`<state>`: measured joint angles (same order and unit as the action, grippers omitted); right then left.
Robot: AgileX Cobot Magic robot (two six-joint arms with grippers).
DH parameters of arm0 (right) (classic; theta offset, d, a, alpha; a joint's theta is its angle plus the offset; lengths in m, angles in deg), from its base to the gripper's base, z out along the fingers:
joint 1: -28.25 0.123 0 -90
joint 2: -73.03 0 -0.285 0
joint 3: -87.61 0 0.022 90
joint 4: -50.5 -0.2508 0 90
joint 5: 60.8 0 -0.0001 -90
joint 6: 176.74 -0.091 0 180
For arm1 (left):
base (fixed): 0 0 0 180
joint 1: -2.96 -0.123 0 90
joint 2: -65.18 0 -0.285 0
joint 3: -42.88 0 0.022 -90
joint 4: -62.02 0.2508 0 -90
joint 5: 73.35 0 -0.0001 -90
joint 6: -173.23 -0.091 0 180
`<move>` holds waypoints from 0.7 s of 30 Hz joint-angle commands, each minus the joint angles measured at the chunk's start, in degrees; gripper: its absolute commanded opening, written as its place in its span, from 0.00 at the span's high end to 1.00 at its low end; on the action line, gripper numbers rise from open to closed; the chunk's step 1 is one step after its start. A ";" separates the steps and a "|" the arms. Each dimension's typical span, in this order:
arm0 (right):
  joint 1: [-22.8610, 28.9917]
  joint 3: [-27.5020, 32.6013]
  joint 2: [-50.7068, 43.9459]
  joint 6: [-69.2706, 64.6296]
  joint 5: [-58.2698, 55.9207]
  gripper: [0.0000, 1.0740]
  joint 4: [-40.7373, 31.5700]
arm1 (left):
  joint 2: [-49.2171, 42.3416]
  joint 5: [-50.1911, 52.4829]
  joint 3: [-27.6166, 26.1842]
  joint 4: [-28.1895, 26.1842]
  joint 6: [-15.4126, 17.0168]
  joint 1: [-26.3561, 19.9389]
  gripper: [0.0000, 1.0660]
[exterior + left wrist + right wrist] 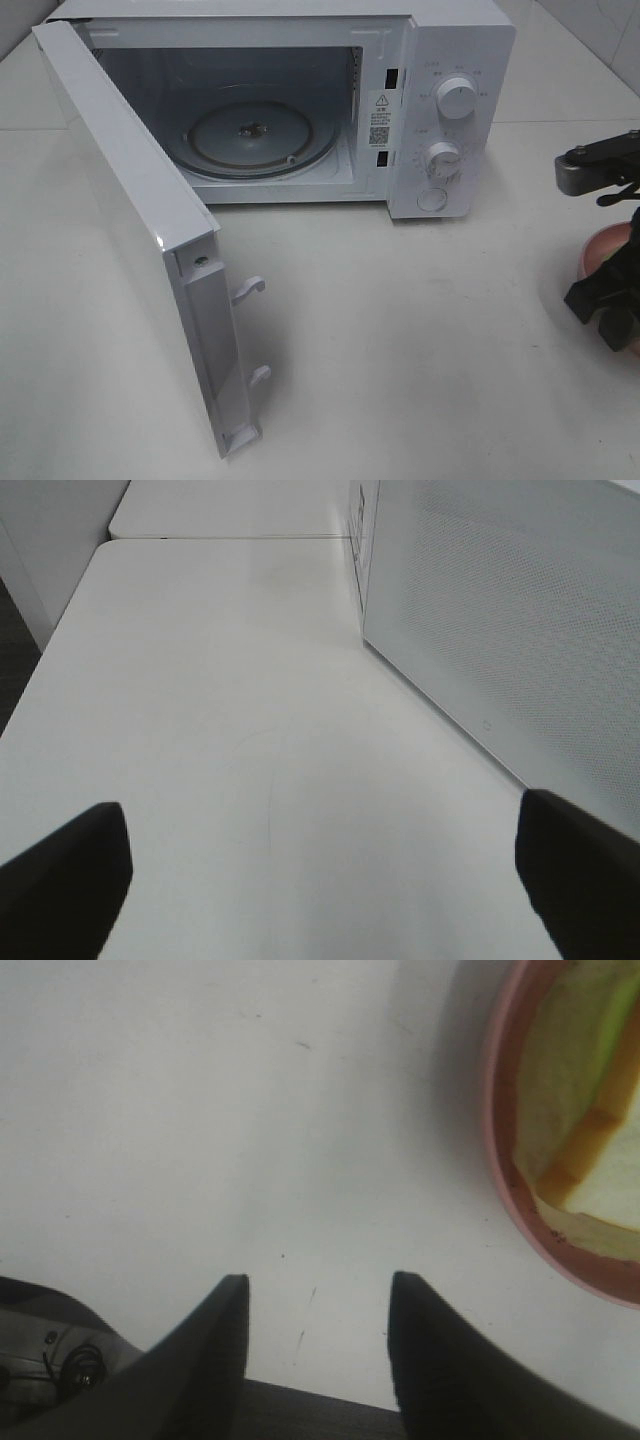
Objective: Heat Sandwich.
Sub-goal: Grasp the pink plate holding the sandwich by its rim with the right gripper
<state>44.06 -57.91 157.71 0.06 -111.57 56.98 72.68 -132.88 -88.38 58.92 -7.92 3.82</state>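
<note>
The sandwich (590, 1090), white bread with a tan crust and a green layer, lies on a round pink plate (500, 1160). In the exterior view only a bit of the plate (603, 245) shows at the right edge, behind my right arm. My right gripper (318, 1282) hangs over bare table beside the plate, its fingers apart with nothing between them; it also shows at the right edge as the right gripper (605, 300). My left gripper (320, 810) is wide open and empty over the table, next to the microwave door (520, 610).
The white microwave (440, 60) stands at the back with its door (130, 220) swung open toward the front left. Its glass turntable (262, 135) is bare. Two knobs (457, 98) sit on its right panel. White tabletop (420, 340) lies between microwave and plate.
</note>
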 commanded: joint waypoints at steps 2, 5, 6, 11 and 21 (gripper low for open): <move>-4.64 -0.23 -0.17 2.35 2.35 0.28 0.46 | -1.49 0.17 0.11 -0.06 0.00 -0.11 0.08; -6.13 -0.23 -0.17 3.21 4.76 0.15 0.46 | -1.49 0.17 0.11 -0.06 0.00 -0.11 0.08; -6.65 -0.23 -0.17 3.21 5.67 0.12 0.46 | -1.49 0.17 0.11 -0.06 0.00 -0.11 0.08; -9.34 -0.63 0.57 3.21 8.77 0.11 0.46 | -1.49 0.17 0.11 -0.06 0.00 -0.11 0.08; -9.91 -5.44 8.77 2.81 9.45 0.14 0.92 | -1.49 0.17 0.11 -0.06 0.00 -0.11 0.08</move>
<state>34.49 -62.38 164.93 2.52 -102.28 57.21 72.68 -132.88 -88.38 58.92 -7.92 3.82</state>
